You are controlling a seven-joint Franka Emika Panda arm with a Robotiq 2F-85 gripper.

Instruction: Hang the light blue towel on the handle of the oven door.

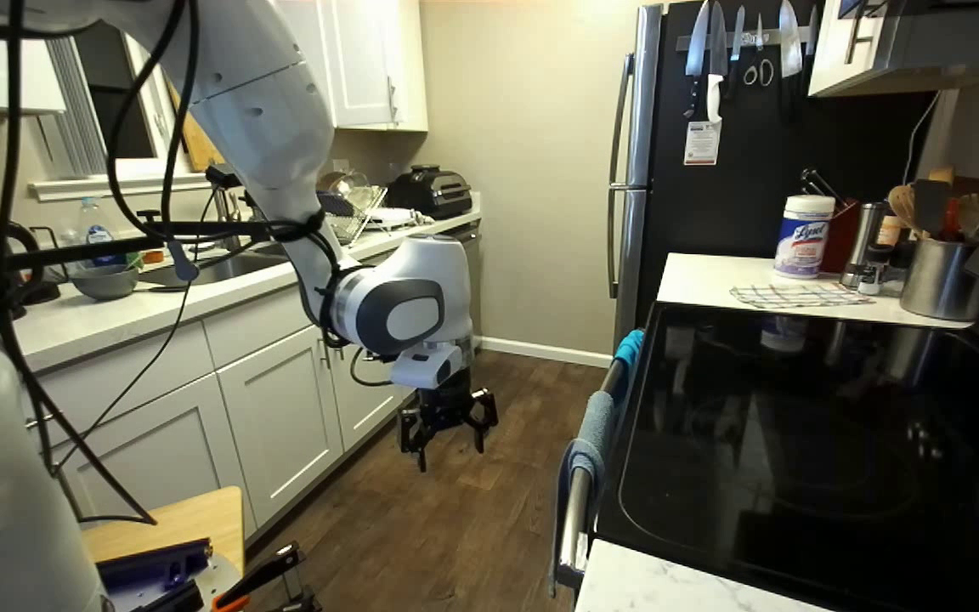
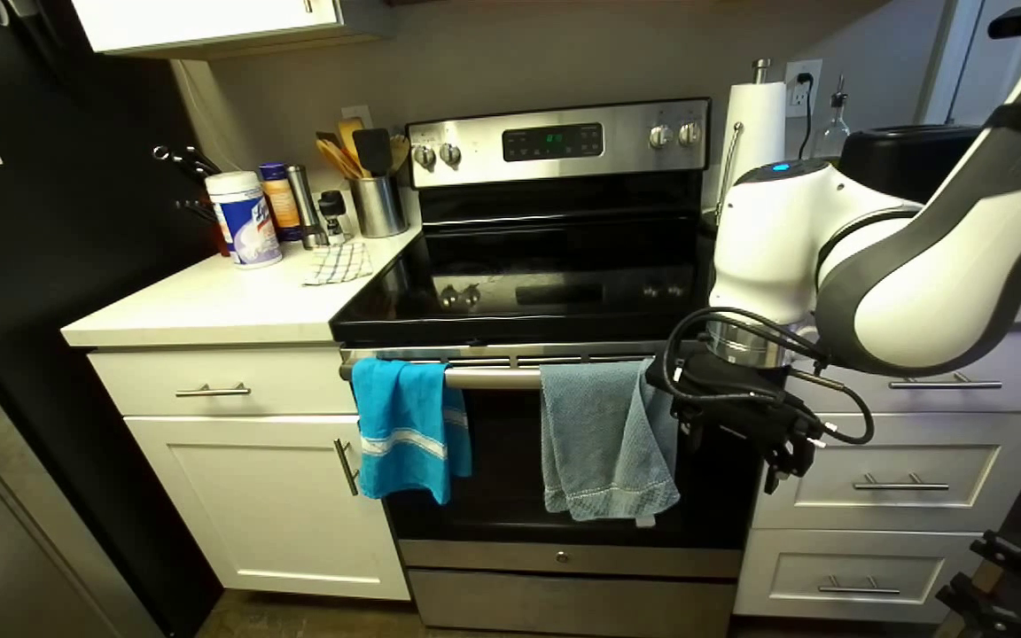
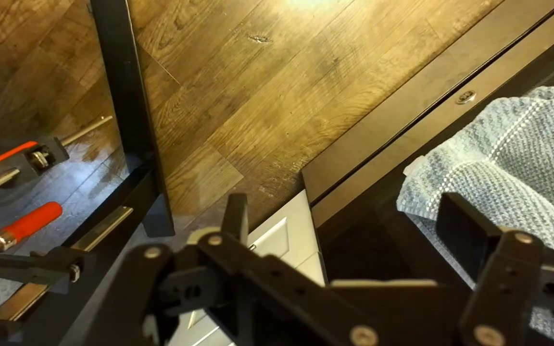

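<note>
light blue towel [image 2: 604,443]: draped over oven door handle [image 2: 493,379] | pincer [image 1: 451,456]: fingers wide apart, gripping nothing

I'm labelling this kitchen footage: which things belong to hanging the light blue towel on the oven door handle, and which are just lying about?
For the job:
oven door handle
light blue towel, draped over it
fingers, open

Just there:
bright blue towel, on the same handle
Lysol canister
checked cloth
steel utensil holder
</note>
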